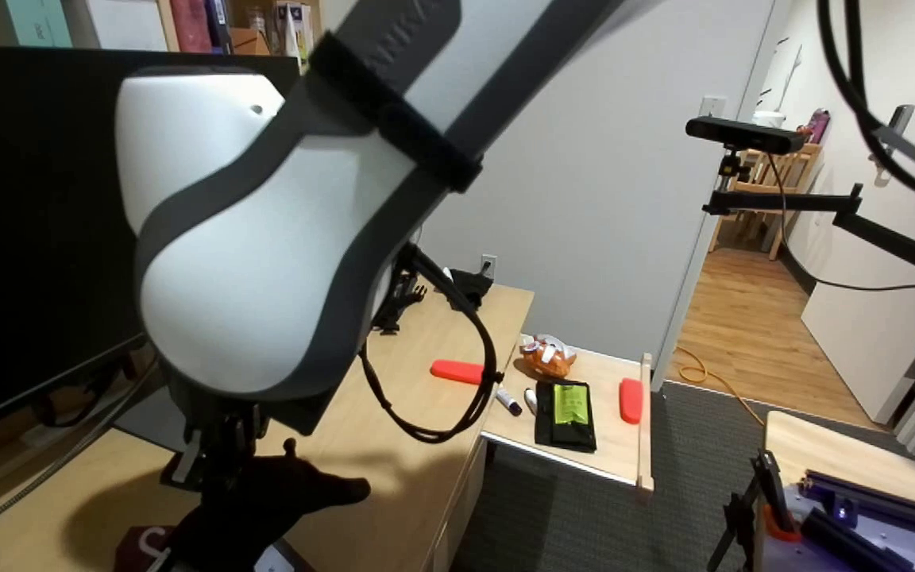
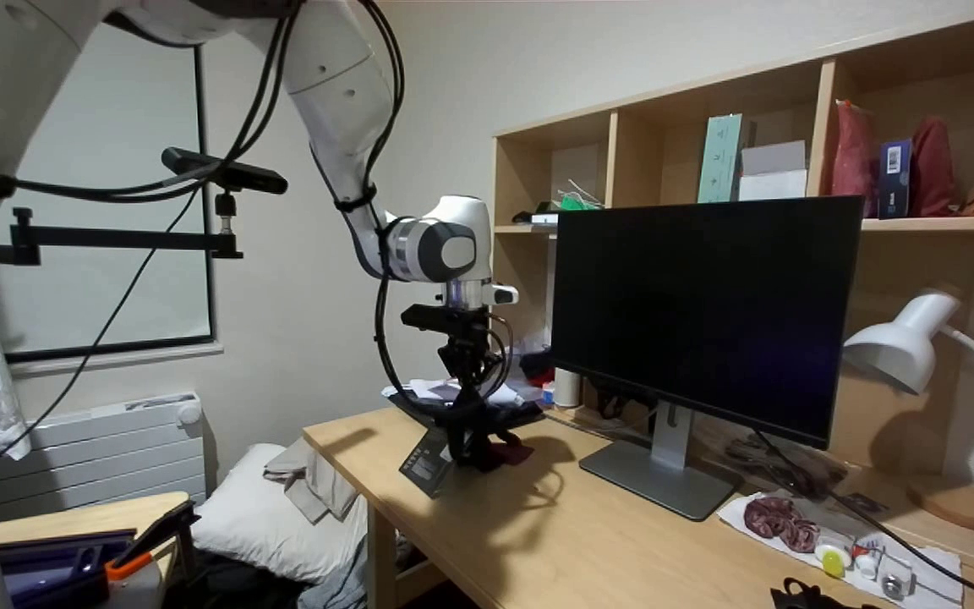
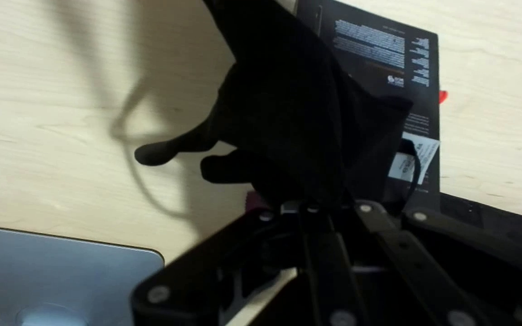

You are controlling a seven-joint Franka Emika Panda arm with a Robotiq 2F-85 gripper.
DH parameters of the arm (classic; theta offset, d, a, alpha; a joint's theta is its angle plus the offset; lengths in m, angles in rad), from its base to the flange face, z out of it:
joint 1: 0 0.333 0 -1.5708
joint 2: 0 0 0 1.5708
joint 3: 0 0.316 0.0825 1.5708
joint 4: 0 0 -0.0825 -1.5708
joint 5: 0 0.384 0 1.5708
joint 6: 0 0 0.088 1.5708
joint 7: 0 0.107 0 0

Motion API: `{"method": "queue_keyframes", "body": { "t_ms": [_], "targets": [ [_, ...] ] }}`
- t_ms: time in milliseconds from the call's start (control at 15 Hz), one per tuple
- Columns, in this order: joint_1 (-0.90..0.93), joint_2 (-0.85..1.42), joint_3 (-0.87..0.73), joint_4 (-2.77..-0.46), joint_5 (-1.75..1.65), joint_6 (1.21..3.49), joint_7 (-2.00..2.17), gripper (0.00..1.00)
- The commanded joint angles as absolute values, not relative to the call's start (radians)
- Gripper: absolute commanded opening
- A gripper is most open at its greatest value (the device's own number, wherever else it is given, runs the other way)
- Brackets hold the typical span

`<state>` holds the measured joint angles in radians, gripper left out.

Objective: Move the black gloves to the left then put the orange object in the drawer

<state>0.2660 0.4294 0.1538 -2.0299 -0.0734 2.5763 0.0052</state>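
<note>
My gripper (image 1: 223,477) is shut on the black gloves (image 1: 267,496), which hang over the desk with fingers splayed. In the wrist view the gloves (image 3: 283,99) spread out from my fingertips (image 3: 317,207); the tips themselves are hard to tell from the dark fabric. In an exterior view the gloves (image 2: 474,452) are a dark bundle under my gripper (image 2: 468,402). The orange object (image 1: 457,371), a slim orange-red bar, lies on the desk near its right edge, partly behind a cable. The open drawer (image 1: 569,469) is beyond that edge.
The drawer holds an orange bag (image 1: 549,357), a black pouch (image 1: 565,437), markers and a red bar (image 1: 631,400). A dark box (image 3: 379,59) and a maroon item (image 2: 512,452) are by the gloves. The monitor (image 2: 707,313) on its grey base (image 2: 664,482) stands close.
</note>
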Motion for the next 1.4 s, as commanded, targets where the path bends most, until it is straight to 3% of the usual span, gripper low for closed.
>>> {"method": "queue_keyframes", "body": {
  "t_ms": [0,200,733,867,1333],
  "targets": [
    [0.289,0.478,0.104,-1.992,-0.150,2.609,0.062,0.31],
    [0.299,0.482,0.079,-1.991,-0.186,2.627,0.087,0.44],
    [0.299,0.415,0.078,-2.008,-0.184,2.593,0.091,0.96],
    [0.297,0.372,0.056,-2.013,-0.200,2.595,0.117,1.00],
    [0.214,0.292,-0.020,-2.016,-0.235,2.513,0.119,1.00]
  ]
}}
